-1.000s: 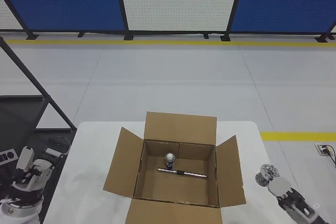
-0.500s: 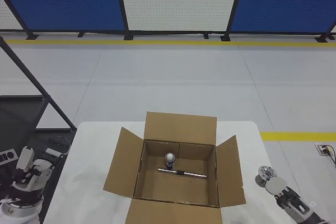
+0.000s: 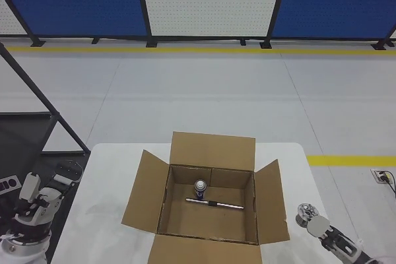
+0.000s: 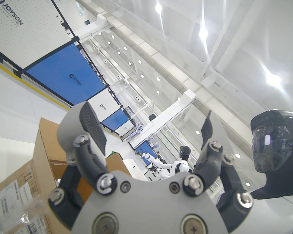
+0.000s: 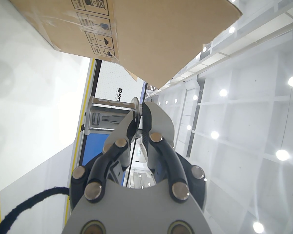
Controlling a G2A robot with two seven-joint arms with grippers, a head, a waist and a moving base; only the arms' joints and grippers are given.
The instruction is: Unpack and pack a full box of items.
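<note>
Right tool (image 5: 141, 113) pinches a spool (image 5: 107, 118) by its flange just right of the box (image 3: 212, 152), where a silver rod lies left-to-right beside an upright can (image 3: 200, 188); left tool (image 4: 147, 120) gapes.

A white rectangular table (image 3: 105, 198) stands on pale grey floor (image 3: 204, 92). Blue and white partition panels (image 3: 76, 16) run along twelve o'clock, a black metal rack (image 3: 16, 132) stands at nine, and a yellow floor stripe (image 3: 356, 160) lies at three.
</note>
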